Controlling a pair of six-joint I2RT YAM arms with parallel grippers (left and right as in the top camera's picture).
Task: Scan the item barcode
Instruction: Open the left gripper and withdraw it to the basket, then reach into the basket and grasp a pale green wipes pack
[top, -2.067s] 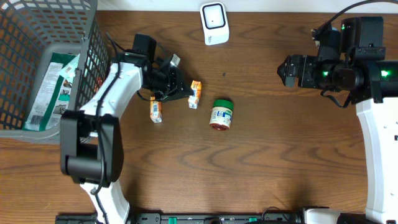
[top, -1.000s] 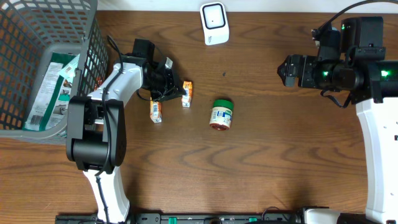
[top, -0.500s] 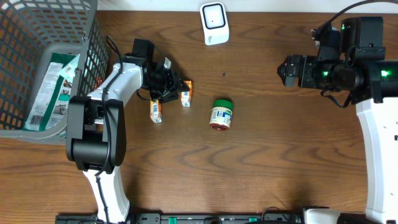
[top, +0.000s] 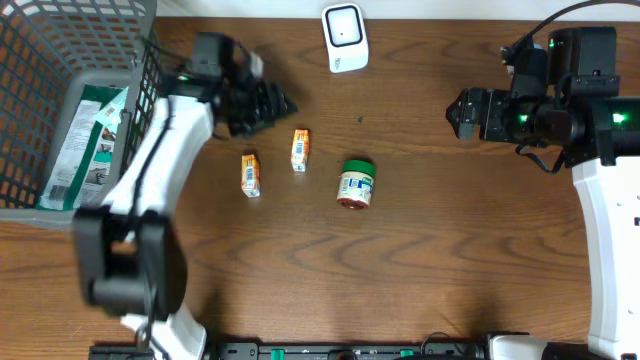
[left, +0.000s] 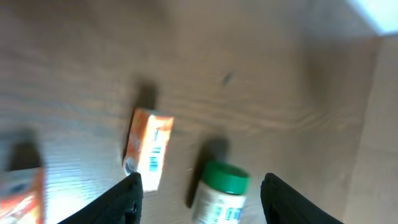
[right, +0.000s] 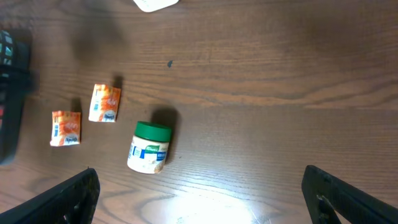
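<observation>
Two little orange boxes lie flat on the wood table (top: 430, 250), and neither is gripped. The box nearer the jar (top: 300, 149) sits just below the left gripper (top: 278, 102), not touching it, with the other box (top: 251, 174) close by. The green-lidded jar (top: 355, 184) lies on its side. The left jaws are spread and empty. The right gripper (top: 450, 113) gapes wide too, well off to the side. The white scanner (top: 343, 37) sits at the far edge.
</observation>
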